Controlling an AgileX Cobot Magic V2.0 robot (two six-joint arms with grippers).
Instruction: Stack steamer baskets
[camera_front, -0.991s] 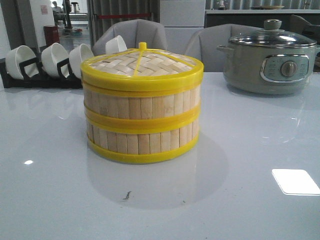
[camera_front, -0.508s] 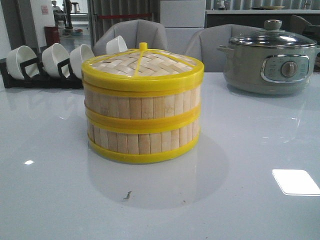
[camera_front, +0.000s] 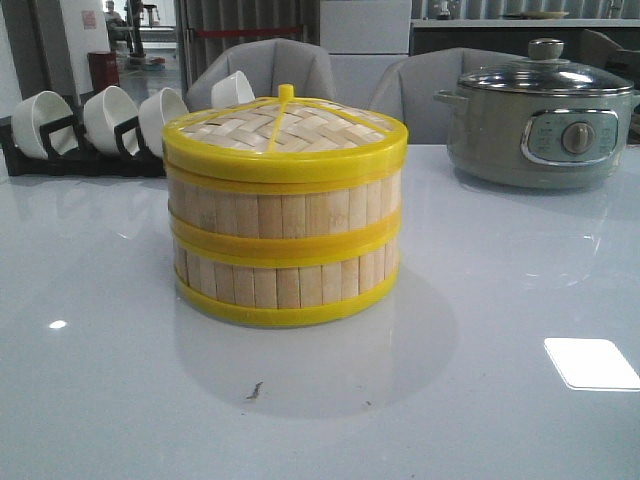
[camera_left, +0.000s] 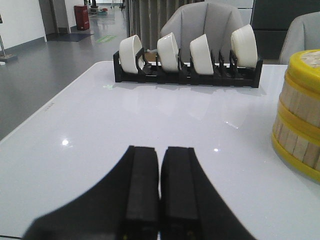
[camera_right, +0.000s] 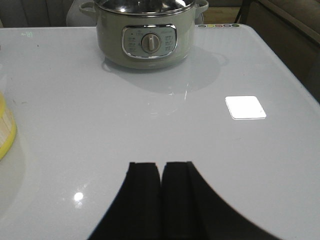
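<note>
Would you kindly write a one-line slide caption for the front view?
Two steamer baskets stacked and capped with their lid on the white table, bowl rack and electric pot behind.

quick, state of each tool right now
Left tool: closed, holding nothing.
Right tool: closed, holding nothing.

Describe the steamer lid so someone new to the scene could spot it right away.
On the white table, find the round bamboo stack in the middle: two steamer baskets one on the other. The lid caps that stack. Unlike the glass lid on the grey-green pot at the far right, it is woven bamboo with a bright yellow rim and small yellow knob.
</note>
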